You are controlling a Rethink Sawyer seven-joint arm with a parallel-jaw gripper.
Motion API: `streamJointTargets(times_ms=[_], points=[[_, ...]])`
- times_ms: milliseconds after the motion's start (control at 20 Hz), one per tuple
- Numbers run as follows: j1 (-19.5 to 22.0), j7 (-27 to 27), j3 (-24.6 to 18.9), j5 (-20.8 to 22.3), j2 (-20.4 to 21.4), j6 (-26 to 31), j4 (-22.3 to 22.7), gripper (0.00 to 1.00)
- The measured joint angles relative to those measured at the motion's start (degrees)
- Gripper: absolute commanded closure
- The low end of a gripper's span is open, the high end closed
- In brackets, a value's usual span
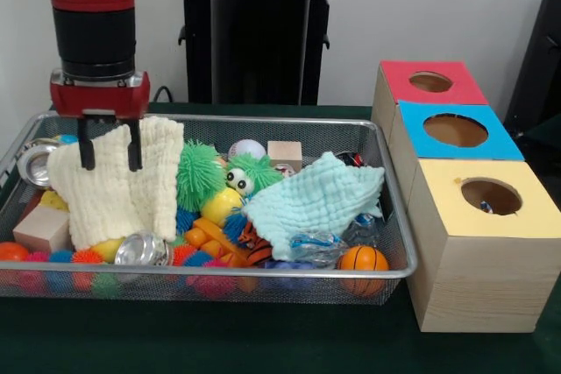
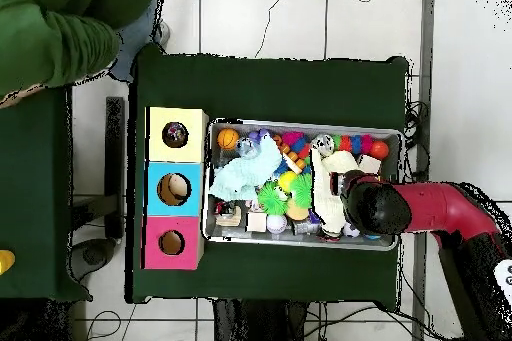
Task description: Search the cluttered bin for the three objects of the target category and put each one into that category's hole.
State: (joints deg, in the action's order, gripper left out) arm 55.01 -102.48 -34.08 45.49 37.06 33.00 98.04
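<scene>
The wire mesh bin [image 1: 210, 290] stands on the green table and is full of toys; it also shows in the overhead view [image 2: 300, 124]. My gripper [image 1: 110, 155] is open, with its fingers hanging down in front of a cream cloth [image 1: 105, 190] at the bin's left end. In the overhead view the gripper [image 2: 345, 192] is over the bin's robot-side end. No spotted fabric bundle shows plainly in the bin. A small whitish piece with red marks [image 1: 282, 169] beside a wooden cube may be one, but I cannot tell. The yellow-topped box's hole [image 1: 491, 196] [image 2: 176, 136] shows a small coloured bit inside.
A mint cloth [image 1: 316, 199], green spiky balls [image 1: 200, 172], an orange striped plush [image 1: 250, 247], a small basketball [image 1: 363, 260], steel cups [image 1: 140, 250] and wooden blocks [image 1: 42, 229] fill the bin. Blue-topped [image 1: 456, 130] and red-topped [image 1: 430, 82] boxes stand beside it. A person's green sleeve [image 2: 50, 37] shows at the overhead's corner.
</scene>
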Motion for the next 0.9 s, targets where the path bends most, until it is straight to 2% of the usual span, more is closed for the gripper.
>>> streamJointTargets(times_ms=[300,450,750,900], points=[[-4.2,0.0,3.6,3.7,-0.4,0.0,-0.1,0.0],[-8.5,0.0,7.0,5.8,-1.5,0.0,-0.2,0.0],[-13.9,-0.1,12.0,7.3,-3.5,-1.2,-0.7,0.0],[-15.9,-0.4,14.9,7.3,-4.6,-4.1,-1.6,0.0]])
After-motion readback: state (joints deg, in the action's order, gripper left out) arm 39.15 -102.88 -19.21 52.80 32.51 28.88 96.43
